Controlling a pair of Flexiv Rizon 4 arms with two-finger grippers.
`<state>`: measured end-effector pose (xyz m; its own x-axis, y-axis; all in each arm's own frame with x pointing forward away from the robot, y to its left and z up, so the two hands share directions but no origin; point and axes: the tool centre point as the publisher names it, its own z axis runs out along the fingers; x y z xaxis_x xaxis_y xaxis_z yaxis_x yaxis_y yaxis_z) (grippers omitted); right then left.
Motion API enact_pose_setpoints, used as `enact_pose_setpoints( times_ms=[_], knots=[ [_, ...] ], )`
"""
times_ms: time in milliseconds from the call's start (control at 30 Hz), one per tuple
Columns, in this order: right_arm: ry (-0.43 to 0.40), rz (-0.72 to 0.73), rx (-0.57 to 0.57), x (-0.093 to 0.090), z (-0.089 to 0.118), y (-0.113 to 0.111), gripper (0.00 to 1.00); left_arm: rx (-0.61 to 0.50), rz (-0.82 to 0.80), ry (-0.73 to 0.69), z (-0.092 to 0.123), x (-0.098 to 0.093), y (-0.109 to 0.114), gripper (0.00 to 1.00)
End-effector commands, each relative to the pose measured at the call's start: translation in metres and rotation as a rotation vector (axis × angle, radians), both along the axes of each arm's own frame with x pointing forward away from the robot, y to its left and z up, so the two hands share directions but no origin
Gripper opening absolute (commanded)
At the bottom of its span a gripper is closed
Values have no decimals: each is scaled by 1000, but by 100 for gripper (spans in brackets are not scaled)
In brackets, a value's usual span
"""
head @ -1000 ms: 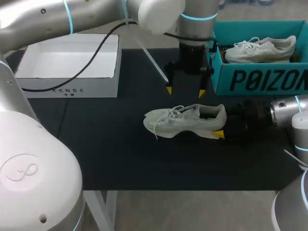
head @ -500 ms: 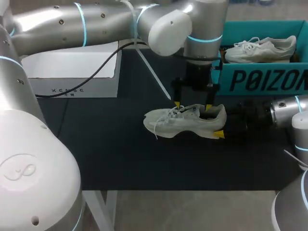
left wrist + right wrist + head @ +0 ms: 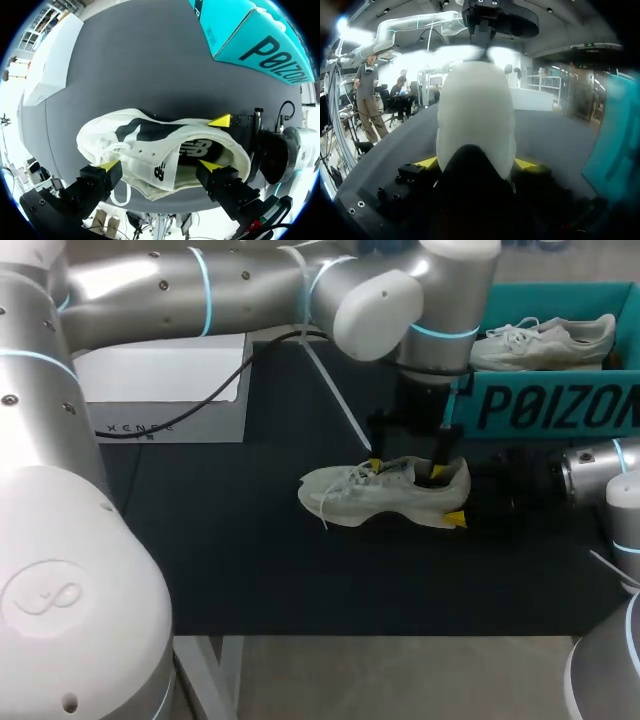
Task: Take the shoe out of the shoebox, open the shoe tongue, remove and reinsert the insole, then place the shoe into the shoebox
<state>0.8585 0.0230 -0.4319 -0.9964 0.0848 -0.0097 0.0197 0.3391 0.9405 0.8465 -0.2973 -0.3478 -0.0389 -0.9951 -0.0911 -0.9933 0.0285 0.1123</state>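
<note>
— Where's the shoe (image 3: 385, 490)?
— Upright on the bench (image 3: 250, 560), near its middle, just in front of the teal shoebox (image 3: 540, 405) at the far right corner.
— And the tools?
— The right tool (image 3: 476, 162) clamps the heel. The left tool (image 3: 406, 469) hangs above, spread wide, one tip at the laces, one in the opening.

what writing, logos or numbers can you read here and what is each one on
Large dark block capitals, one brand word, on the teal shoebox front wall: brand name, not read off.
Small spaced capitals on the white box front wall, with a tinier line beneath: too small to read surely.
Brand logo on the shoe tongue, and another on its insole: logos only.
No numbers or signs show.
</note>
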Motion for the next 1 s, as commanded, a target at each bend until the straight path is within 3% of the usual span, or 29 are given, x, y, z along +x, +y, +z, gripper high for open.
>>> enact_pose_setpoints(
  times_ms=[33, 67, 100, 133, 167, 200, 267, 300, 1000],
  knots=[
    [-1, -3, -1, 0, -3, 2, 0, 16, 9, -9, 4, -6, 1, 100],
    [-1, -3, -1, 0, -3, 2, 0, 24, 9, -11, 4, -7, 2, 92],
    [-1, -3, -1, 0, -3, 2, 0, 25, 9, -10, 4, -8, 2, 77],
    [-1, -3, -1, 0, -3, 2, 0, 24, 12, -7, 4, -9, 3, 54],
    [-1, -3, -1, 0, -3, 2, 0, 25, 14, -5, 4, -10, 4, 38],
    [-1, -3, -1, 0, -3, 2, 0, 27, 15, -5, 4, -11, 4, 35],
    [-1, -3, -1, 0, -3, 2, 0, 28, 17, -4, 5, -12, 5, 16],
    [-1, -3, -1, 0, -3, 2, 0, 28, 19, -4, 6, -13, 5, 0],
    [-1, -3, -1, 0, -3, 2, 0, 43, 14, -25, 22, 0, 19, 0]
  ],
)
